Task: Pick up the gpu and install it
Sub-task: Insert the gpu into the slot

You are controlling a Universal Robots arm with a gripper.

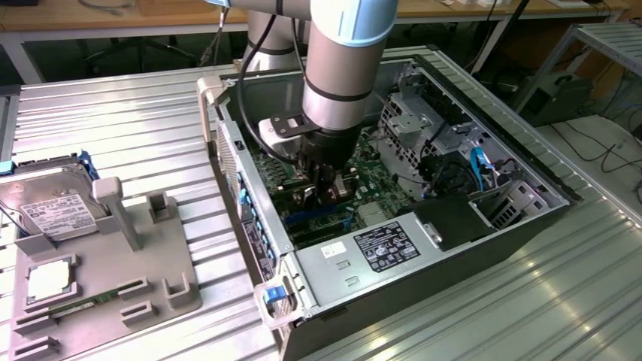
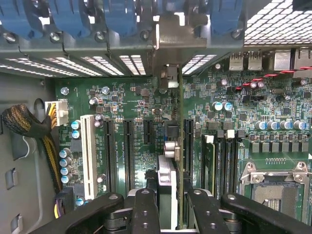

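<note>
The arm reaches down into the open computer case, which lies on its side on the ribbed metal table. The gripper is low over the green motherboard inside the case. In the wrist view the gripper has its black fingers pinched on the gpu. The card is seen edge-on and stands upright on the motherboard among the long expansion slots. The white slot lies to one side of it and the processor socket to the other. The card's silver bracket stands against the slotted rear wall of the case, in line with the blue clips. Whether the card's edge is pressed fully home into its slot cannot be told. Outside the case, toward the exterior view's left, a grey holder carries a silver hard drive and a thin green memory stick.
</note>
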